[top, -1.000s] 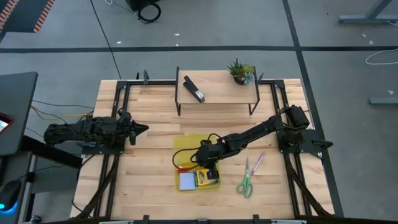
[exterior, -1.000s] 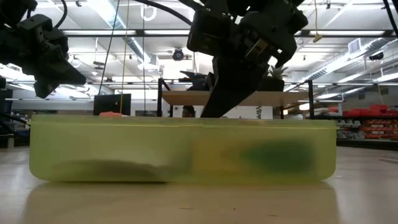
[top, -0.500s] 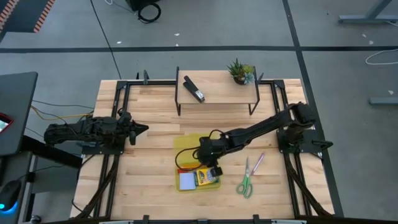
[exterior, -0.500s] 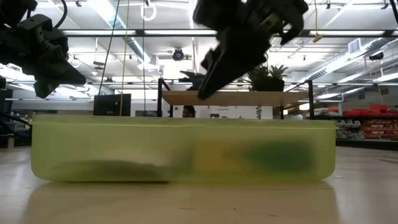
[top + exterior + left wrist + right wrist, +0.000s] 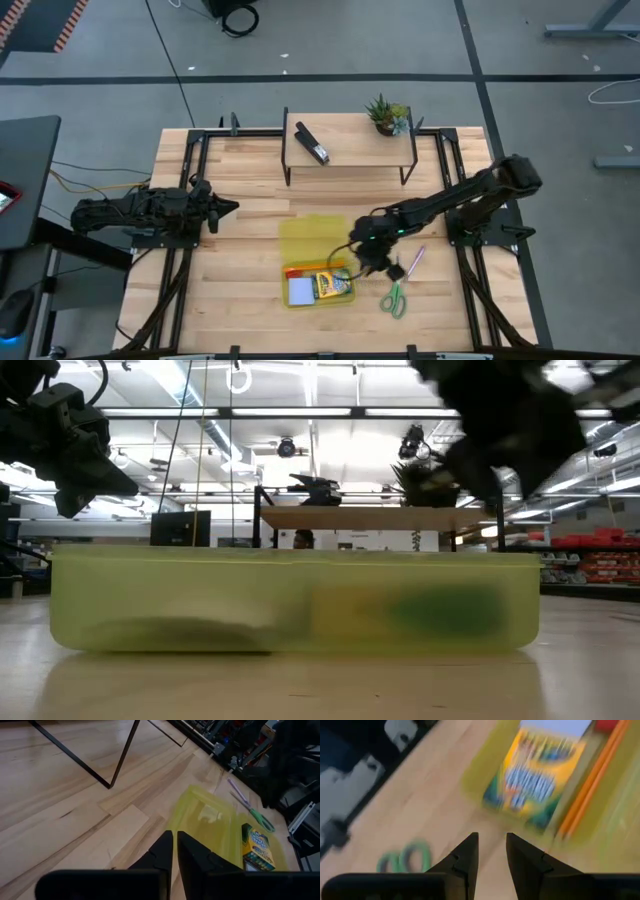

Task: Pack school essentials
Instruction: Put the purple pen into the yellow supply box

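A yellow translucent case [image 5: 312, 240] lies open at mid-table. In it are a pale blue notepad [image 5: 301, 291], a crayon box [image 5: 334, 286], two orange pencils [image 5: 316, 270] and a red eraser [image 5: 291, 271]. Green-handled scissors [image 5: 393, 297] and a purple pen [image 5: 414, 262] lie flat on the wood to its right. My right gripper [image 5: 386, 268] hovers between the case and the scissors. It is open [image 5: 492, 854] with nothing between its fingers. My left gripper [image 5: 229, 208] waits shut [image 5: 175, 846] at the table's left, above the wood.
A wooden riser shelf [image 5: 350, 150] on thin black legs stands at the far side. It carries a black stapler [image 5: 311, 143] and a small potted plant [image 5: 386, 115]. Black frame rails run along both side edges of the table. Bare wood lies left of the case.
My right gripper has risen out of the yellow case and swung toward the table's right edge. It has turned as it went and now hangs over the wood beside the scissors. The orange pencils now show uncovered in the case.
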Motion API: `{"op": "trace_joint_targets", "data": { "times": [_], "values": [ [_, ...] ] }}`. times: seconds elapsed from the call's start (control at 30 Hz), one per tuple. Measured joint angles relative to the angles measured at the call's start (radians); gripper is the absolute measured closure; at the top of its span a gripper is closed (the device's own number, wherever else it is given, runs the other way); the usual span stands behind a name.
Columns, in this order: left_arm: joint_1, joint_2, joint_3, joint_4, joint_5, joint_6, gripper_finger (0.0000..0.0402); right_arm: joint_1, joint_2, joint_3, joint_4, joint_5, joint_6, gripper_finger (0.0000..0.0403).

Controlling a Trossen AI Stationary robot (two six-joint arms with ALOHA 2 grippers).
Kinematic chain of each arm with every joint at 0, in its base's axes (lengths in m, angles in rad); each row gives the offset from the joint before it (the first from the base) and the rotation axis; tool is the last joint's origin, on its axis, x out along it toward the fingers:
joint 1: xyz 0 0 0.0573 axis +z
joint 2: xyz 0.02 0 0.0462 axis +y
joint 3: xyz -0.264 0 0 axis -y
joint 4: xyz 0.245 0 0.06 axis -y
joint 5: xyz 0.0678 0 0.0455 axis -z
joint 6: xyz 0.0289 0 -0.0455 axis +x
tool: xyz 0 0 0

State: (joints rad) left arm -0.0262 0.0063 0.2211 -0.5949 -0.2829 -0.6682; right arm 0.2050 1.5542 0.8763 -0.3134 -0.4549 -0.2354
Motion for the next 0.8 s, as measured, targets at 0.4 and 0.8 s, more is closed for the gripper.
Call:
{"op": "trace_joint_targets", "data": {
  "times": [0.4, 0.8],
  "values": [
    [0.000, 0.000, 0.000, 0.000, 0.000, 0.000, 0.0365, 0.055, -0.226, -0.418, 0.070, -0.016, -0.001, 0.0296],
    [0.000, 0.000, 0.000, 0.000, 0.000, 0.000, 0.0365, 0.102, -0.252, -0.437, 0.000, 0.026, -0.108, 0.0297]
  ]
}}
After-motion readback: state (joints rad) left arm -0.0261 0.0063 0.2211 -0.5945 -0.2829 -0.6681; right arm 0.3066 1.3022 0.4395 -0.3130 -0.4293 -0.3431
